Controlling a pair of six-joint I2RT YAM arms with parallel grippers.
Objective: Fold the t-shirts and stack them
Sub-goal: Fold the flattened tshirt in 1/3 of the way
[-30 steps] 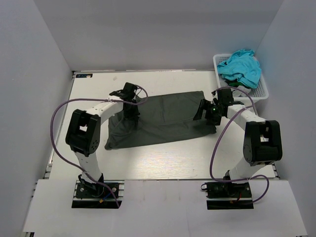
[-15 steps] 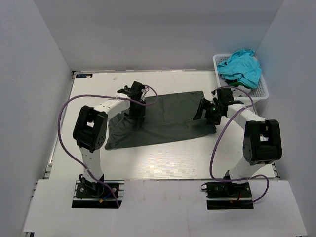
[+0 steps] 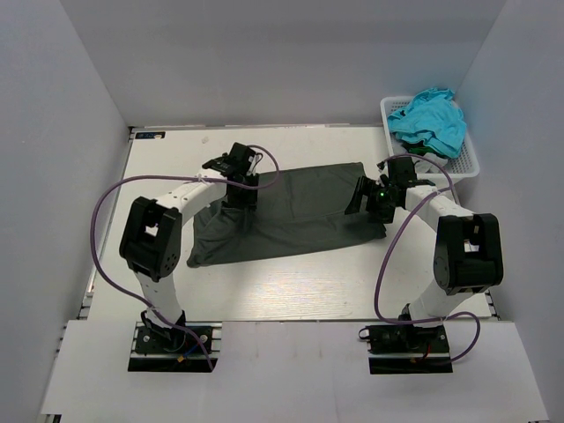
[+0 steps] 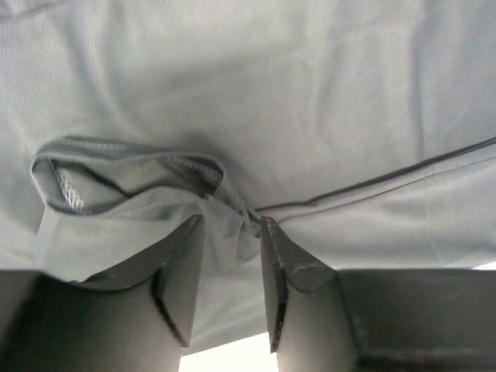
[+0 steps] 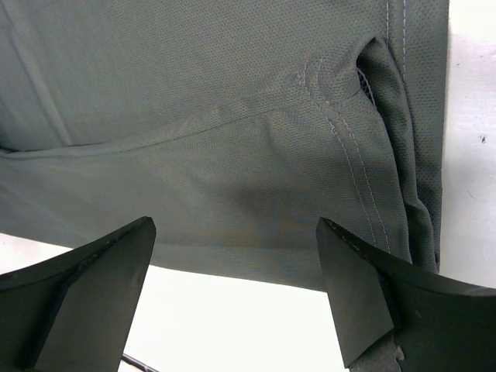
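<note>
Left wrist view: left end effector (image 4: 230,225) is sitting half open around a bunched fold of the dark t-shirt (image 4: 310,93); right wrist view: right end effector (image 5: 234,229) is gaping wide above it.

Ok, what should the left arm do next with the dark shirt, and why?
Probably lift the left gripper straight up off the shirt: its jaws stand parted, a bunched fold loose between them, and the right gripper hangs wide open over the shirt's right edge.
</note>
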